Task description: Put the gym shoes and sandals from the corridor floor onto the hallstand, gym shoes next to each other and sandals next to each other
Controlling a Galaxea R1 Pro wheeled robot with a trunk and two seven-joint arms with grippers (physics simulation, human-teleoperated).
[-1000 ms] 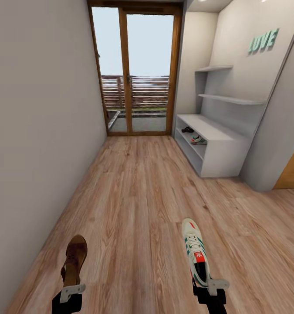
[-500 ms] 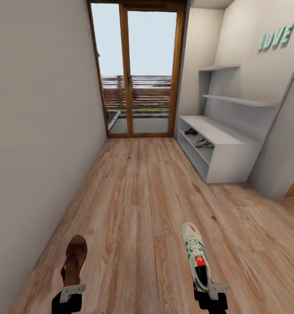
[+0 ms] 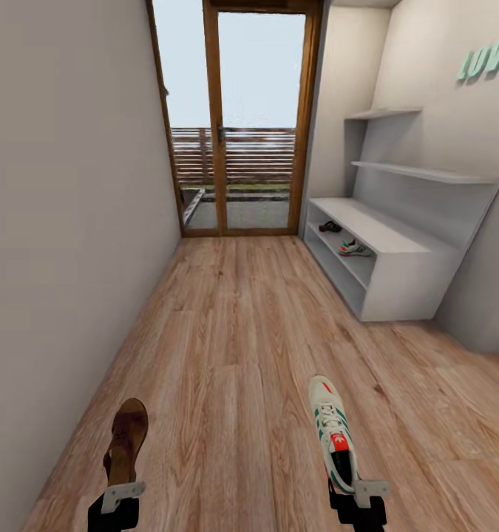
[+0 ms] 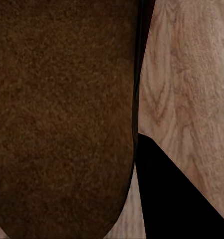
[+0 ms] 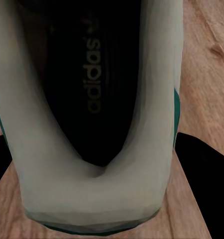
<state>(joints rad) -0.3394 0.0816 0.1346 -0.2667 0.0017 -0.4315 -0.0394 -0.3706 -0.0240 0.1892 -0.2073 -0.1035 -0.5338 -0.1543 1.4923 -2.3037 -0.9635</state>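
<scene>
We carry a sandal (image 3: pixel 126 440) pinched in the left gripper (image 3: pixel 120 493) and a sneaker (image 3: pixel 333 431) pinched in the right gripper (image 3: pixel 358 490); next, reach the shoe rack (image 3: pixel 397 277).

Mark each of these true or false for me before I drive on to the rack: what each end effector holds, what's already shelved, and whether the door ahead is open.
1. The left end effector holds a gym shoe. False: it holds a brown sandal.
2. The right end effector holds a white gym shoe by its heel. True.
3. The hallstand stands ahead on the right. True.
4. Its shelves are bare. False: a shelved sandal and a shelved gym shoe lie on its upper open shelf.
5. The glass door at the corridor's end stands open. False: it looks shut.
</scene>
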